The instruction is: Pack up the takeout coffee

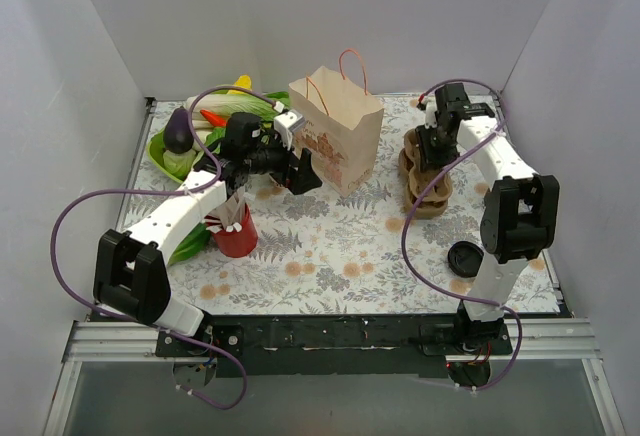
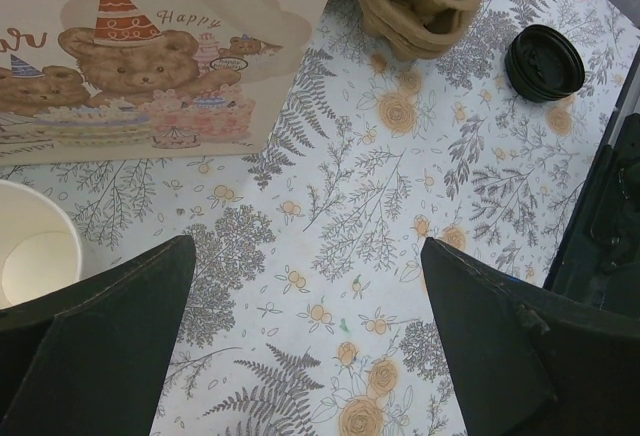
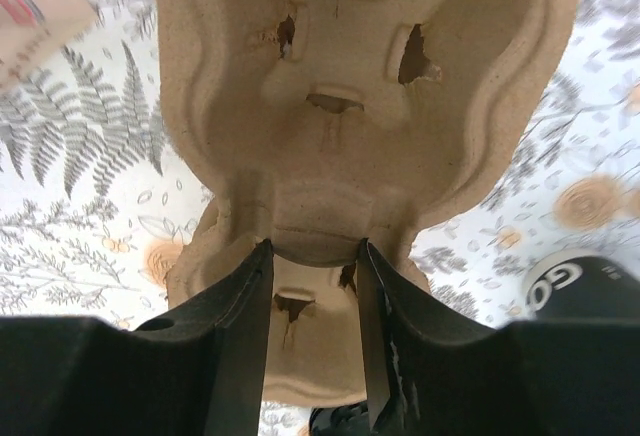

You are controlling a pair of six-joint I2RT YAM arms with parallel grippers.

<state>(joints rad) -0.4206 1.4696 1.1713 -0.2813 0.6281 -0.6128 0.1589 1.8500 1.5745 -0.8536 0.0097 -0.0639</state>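
Right gripper (image 3: 312, 246) straddled the carrier (image 3: 340, 76), clamp unclear; left gripper (image 2: 307, 246) gaping over desk (image 2: 330, 206).

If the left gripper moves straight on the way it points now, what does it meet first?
Probably the bare floral tablecloth ahead of the left gripper; the bear-printed paper bag and lidless white paper cup lie beside that line.

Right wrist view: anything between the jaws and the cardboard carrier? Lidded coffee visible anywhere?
Nothing: the right gripper has its jaws closed on a lobe of the cardboard carrier. No lidded cup shows in any view, only a loose black lid and a lidless white cup, so its path can't be judged.
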